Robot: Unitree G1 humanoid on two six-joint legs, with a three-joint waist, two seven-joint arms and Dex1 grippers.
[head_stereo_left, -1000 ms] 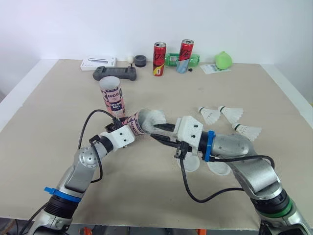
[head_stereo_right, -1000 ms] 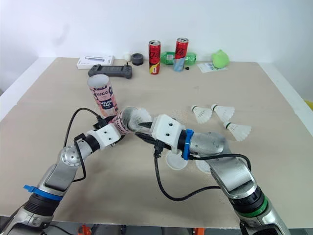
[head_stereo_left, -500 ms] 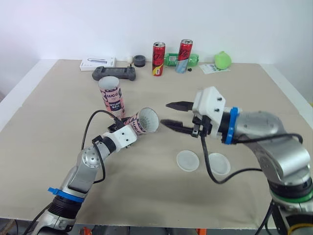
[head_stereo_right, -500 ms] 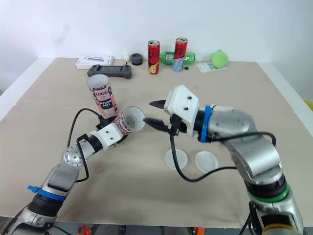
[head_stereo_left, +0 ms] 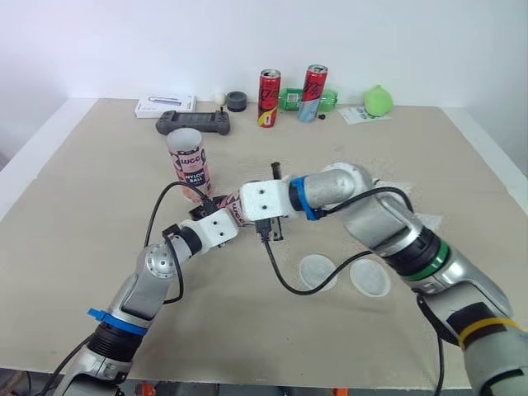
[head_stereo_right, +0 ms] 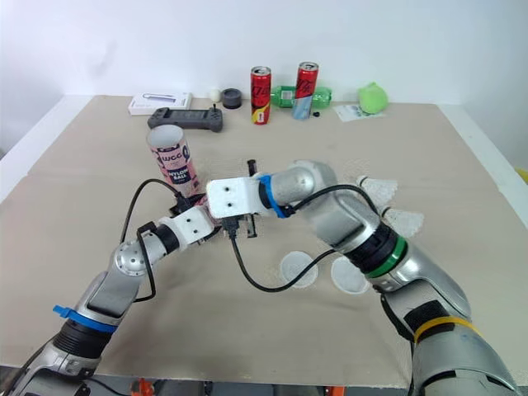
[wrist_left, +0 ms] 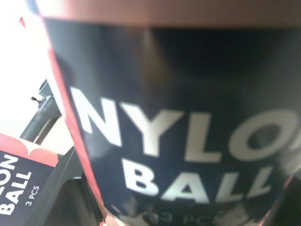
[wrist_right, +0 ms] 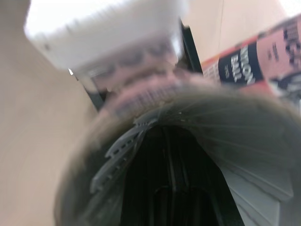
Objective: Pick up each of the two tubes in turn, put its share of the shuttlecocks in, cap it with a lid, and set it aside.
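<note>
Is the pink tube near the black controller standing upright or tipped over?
Upright: the standing tube rests on its base, its round top facing up.

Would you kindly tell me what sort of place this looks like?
Probably a robotics lab test bench: a plain beige table against a white wall, staged props like a soda can and game controller, and the left claw holding a shuttlecock tube.

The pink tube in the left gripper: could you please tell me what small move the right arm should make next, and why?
Probably draw the right gripper straight back out of the pink cardboard tube that the left gripper holds tilted. Its wrist view shows a white shuttlecock skirt already inside, while other white shuttlecocks lie on the table.
</note>
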